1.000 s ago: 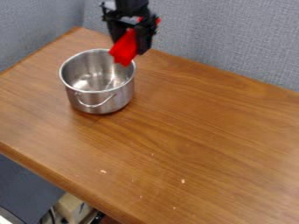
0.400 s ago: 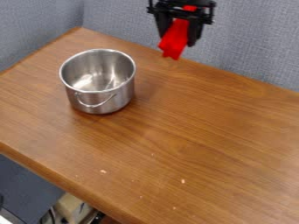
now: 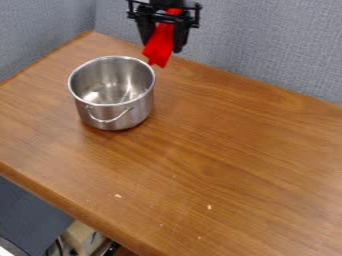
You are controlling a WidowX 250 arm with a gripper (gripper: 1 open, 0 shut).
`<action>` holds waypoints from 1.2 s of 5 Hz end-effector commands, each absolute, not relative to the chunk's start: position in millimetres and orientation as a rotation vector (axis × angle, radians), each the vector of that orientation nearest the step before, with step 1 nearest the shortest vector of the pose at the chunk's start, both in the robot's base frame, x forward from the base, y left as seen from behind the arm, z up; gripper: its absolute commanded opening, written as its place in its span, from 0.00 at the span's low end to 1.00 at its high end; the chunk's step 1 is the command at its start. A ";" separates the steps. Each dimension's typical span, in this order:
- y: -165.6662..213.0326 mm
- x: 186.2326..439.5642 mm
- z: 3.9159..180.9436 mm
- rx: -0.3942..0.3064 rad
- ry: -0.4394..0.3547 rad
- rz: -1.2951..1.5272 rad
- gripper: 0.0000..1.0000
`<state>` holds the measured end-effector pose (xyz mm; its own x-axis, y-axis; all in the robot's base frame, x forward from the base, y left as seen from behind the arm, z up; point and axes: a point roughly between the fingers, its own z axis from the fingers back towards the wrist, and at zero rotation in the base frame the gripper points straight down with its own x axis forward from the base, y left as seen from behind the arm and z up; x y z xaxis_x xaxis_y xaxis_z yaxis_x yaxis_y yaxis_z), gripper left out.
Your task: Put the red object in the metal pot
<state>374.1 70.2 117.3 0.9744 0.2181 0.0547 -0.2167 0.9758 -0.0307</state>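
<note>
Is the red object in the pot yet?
Out: the red object hangs from the tool, beyond the metal pot's far rim.

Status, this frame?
Hand shut on red object, held up behind metal pot. Pot upright, nothing seen inside. No obstruction seen between.

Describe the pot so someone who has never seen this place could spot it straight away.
Look at the wooden table set by the grey textured wall. Toward its left side, just below the black tool holding a red block, stands the pot. It is round, shiny and silvery with a thin wire handle, while the block is bright red and held up off the table.
</note>
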 end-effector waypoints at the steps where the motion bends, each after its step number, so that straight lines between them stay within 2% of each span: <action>1: 65.6 371.4 142.7 -0.022 -0.123 0.299 0.00; 2: 59.7 373.3 147.8 -0.025 -0.127 0.317 0.00; 3: 65.7 360.6 145.7 -0.015 -0.123 0.326 0.00; 5: 94.5 322.8 152.4 0.006 -0.121 0.473 0.00; 6: 106.0 310.9 148.3 0.033 -0.128 0.527 0.00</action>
<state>312.9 101.5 122.2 0.8704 0.4898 0.0501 -0.4908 0.8713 0.0072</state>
